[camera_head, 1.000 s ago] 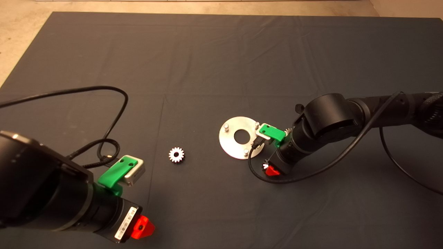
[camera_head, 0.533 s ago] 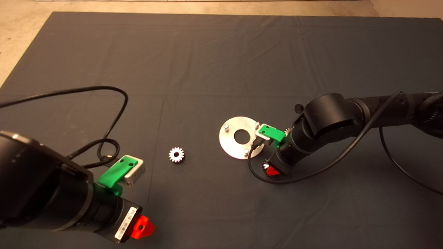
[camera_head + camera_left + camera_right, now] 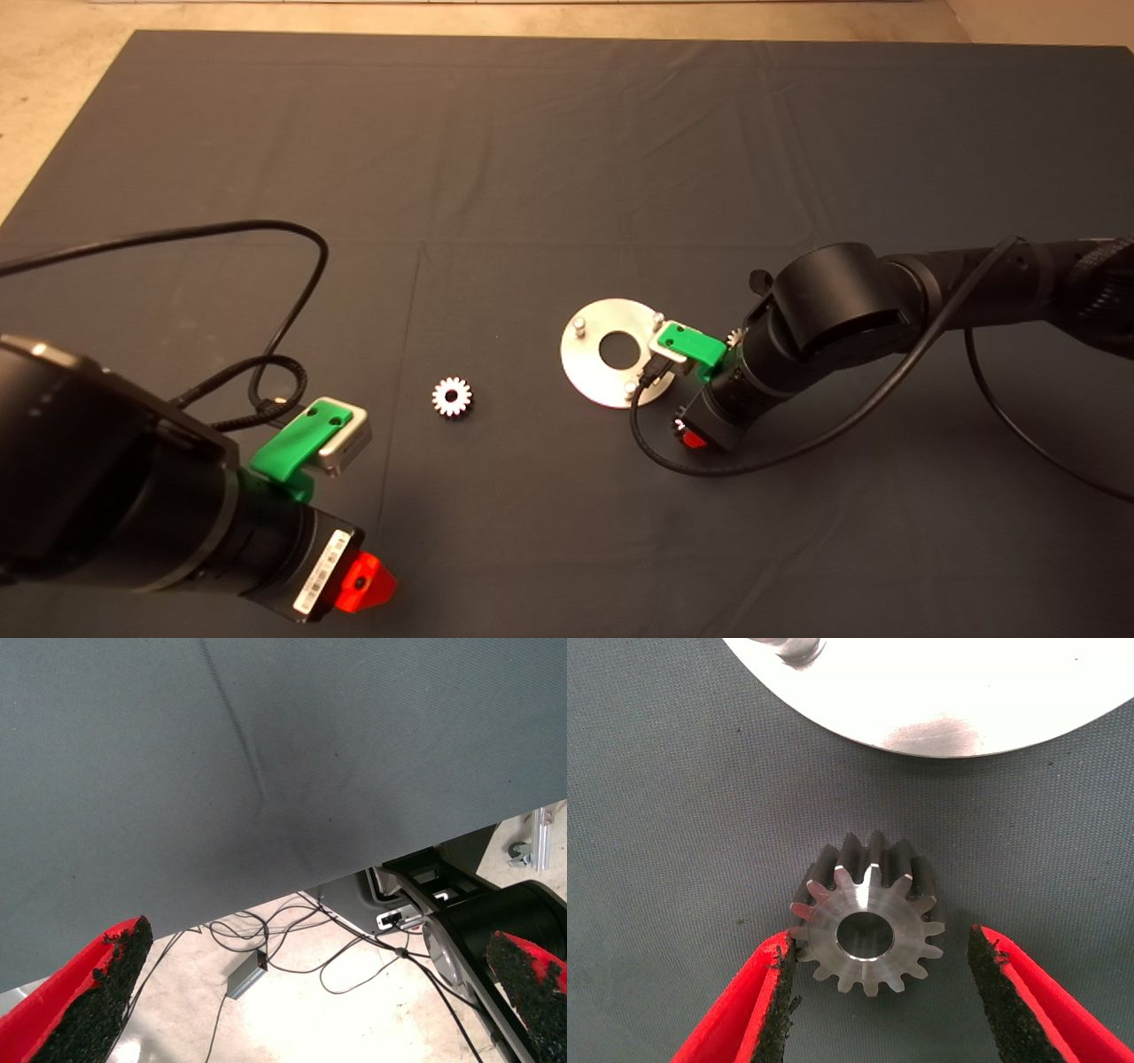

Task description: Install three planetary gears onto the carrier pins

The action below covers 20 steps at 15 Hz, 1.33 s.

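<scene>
I'm bracketing a planetary gear [image 3: 868, 926] with the right gripper [image 3: 877, 992], fingers apart, just off the carrier disc [image 3: 611, 352] mid-mat. One pad's touching first, so closing might shove it. Left gripper [image 3: 301, 992] is idling open near the mat's front edge.

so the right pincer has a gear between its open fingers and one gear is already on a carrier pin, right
Not quite. The right pincer does have a gear between its open fingers, but no gear is on a pin. The head view shows the carrier pins bare on the disc, and another gear lying loose on the mat.
</scene>
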Available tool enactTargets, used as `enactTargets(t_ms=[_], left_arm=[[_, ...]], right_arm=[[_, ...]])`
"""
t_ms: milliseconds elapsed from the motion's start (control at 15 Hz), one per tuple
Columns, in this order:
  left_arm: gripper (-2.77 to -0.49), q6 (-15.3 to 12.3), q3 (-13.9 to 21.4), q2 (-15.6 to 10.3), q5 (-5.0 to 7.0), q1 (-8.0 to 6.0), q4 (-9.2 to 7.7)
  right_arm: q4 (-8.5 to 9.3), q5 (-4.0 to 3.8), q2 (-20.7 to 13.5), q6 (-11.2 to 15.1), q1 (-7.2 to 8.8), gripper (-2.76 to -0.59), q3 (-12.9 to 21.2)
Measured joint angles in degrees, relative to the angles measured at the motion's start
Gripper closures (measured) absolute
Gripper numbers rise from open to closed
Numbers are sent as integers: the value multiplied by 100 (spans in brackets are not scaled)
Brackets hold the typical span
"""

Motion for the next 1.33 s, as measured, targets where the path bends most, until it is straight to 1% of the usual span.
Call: enactTargets(t_ms=[133,267,400,867,1333], left_arm=[[-275,0,0,0,0,0,0],[-275,0,0,0,4,0,0],[-275,1,0,0,2,0,1],[-275,5,0,0,2,0,1],[-275,5,0,0,2,0,0]], right_arm=[[2,10,5,-4,-20,-126,0],[-6,-8,2,-4,-79,-126,0],[-6,-8,2,-6,-96,-114,0],[-8,-10,2,-52,-96,-111,-2],[-9,-10,1,-69,-96,-102,-2]])
